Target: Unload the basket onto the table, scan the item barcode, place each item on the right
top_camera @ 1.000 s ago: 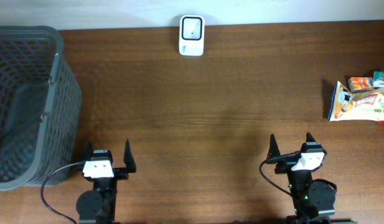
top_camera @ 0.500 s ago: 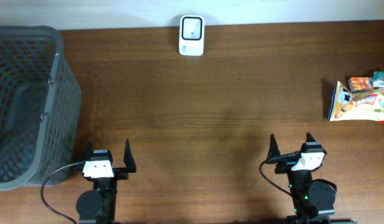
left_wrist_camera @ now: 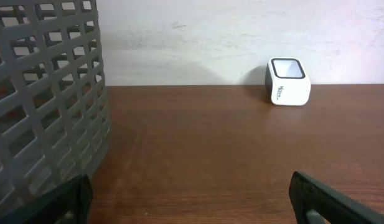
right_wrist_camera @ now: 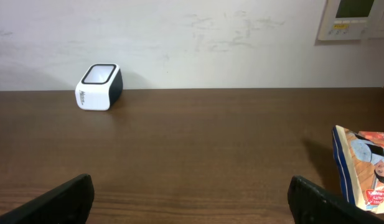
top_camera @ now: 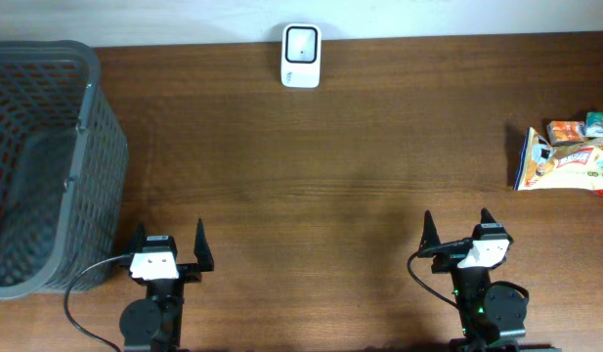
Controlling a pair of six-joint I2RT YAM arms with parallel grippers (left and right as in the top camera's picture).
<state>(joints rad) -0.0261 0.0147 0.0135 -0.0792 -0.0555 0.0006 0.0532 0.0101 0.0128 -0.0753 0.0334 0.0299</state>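
A white barcode scanner [top_camera: 301, 56] with a dark window stands at the table's far edge, also seen as the scanner [left_wrist_camera: 288, 81] and the scanner [right_wrist_camera: 99, 86] in both wrist views. A colourful snack bag [top_camera: 565, 162] lies at the right edge, its corner showing as the bag [right_wrist_camera: 366, 168]. Small packets [top_camera: 580, 128] lie just behind it. My left gripper [top_camera: 169, 245] sits open at the front left, nothing between its fingers. My right gripper [top_camera: 456, 232] sits open at the front right, well short of the bag.
A tall grey mesh basket [top_camera: 42, 166] fills the left side, close beside the left gripper; its wall [left_wrist_camera: 48, 99] looms in the left wrist view. A white wall runs behind the table, with a wall panel [right_wrist_camera: 356, 18] at upper right.
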